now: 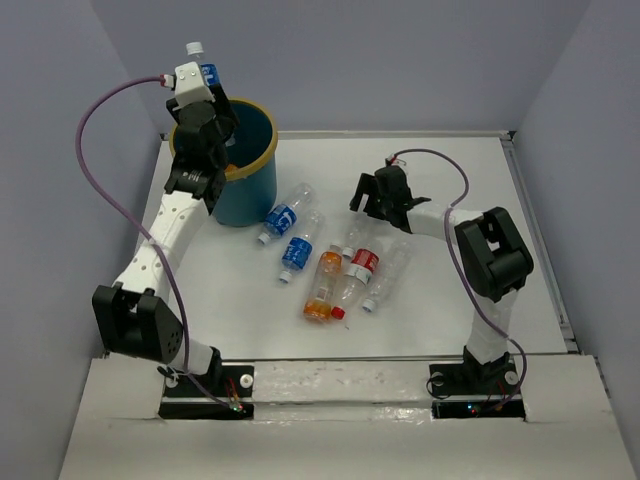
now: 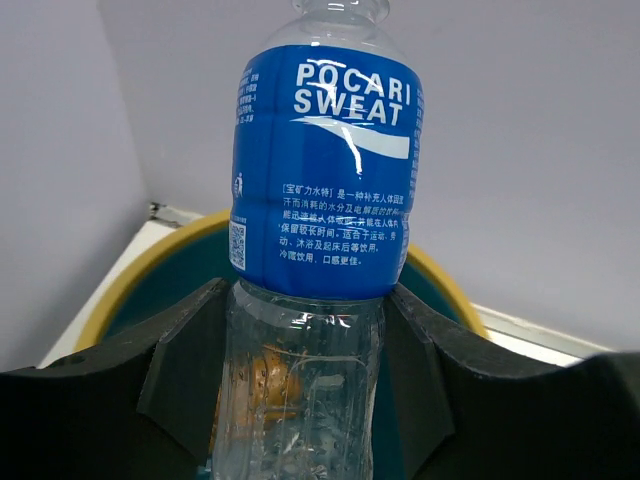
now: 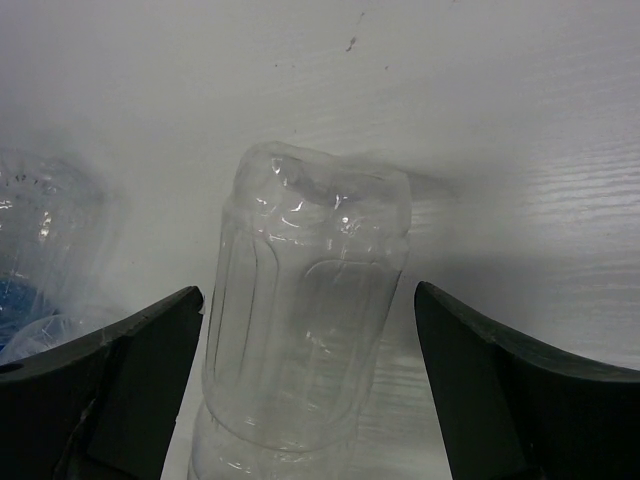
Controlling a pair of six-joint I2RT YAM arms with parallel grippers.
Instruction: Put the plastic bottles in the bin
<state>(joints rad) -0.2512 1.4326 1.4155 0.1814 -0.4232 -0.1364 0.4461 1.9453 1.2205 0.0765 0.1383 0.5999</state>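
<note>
My left gripper (image 1: 212,92) is raised over the bin (image 1: 240,172), shut on a blue-labelled plastic bottle (image 1: 203,66) that stands upright with its white cap on top. In the left wrist view both fingers (image 2: 185,350) press the clear lower body of this bottle (image 2: 325,170), with the bin's yellow rim (image 2: 120,285) behind. Something orange shows inside the bin through the bottle. My right gripper (image 1: 370,200) is low over the table, open, its fingers (image 3: 135,385) on either side of a clear bottle (image 3: 305,320) with gaps on both sides.
Several bottles lie loose mid-table: two blue-labelled (image 1: 285,214) (image 1: 298,250), an orange one (image 1: 324,282), a red-labelled one (image 1: 359,270) and a clear one (image 1: 390,268). Walls close the table at the back and sides.
</note>
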